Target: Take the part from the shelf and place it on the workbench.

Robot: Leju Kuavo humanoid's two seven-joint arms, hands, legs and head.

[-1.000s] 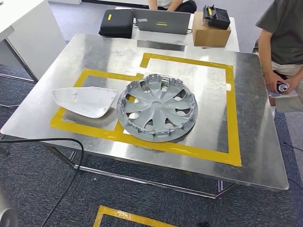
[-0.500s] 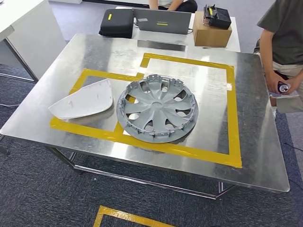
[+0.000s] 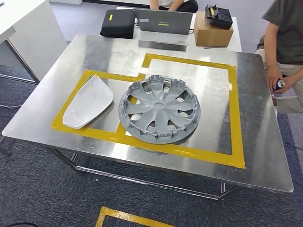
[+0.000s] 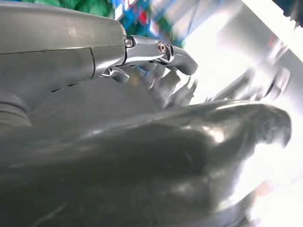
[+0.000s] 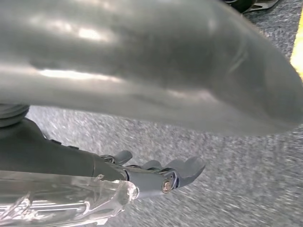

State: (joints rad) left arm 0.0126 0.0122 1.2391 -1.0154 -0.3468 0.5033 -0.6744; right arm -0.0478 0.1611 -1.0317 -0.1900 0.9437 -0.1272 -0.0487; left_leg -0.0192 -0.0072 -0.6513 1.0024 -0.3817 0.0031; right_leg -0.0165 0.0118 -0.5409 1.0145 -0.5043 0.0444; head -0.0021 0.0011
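The white curved part (image 3: 87, 101) lies on the steel workbench (image 3: 257, 142) inside the yellow tape outline, left of the grey hubcap (image 3: 159, 109) and apart from it. In the left wrist view my left hand (image 4: 153, 61) has its fingers (image 4: 175, 54) stretched out, clear of the thick thumb (image 4: 221, 137), with nothing between them. In the right wrist view my right hand (image 5: 157, 175) hangs over grey carpet, fingers (image 5: 182, 171) nearly straight and away from the thumb (image 5: 178, 71). A clear ribbed piece (image 5: 60, 198) shows beside the base of the fingers, which do not close round it.
A person (image 3: 286, 42) sits at the workbench's right side holding a small can (image 3: 279, 84). Behind the bench are a black case (image 3: 117, 23), a laptop (image 3: 164, 21) and a cardboard box (image 3: 213, 34). Yellow tape (image 3: 125, 216) marks the carpet in front.
The white part has turned on the table, from lying crosswise to lying nearly end-on. A black cable and a grey shape at the lower left have left the picture. The view has shifted slightly.
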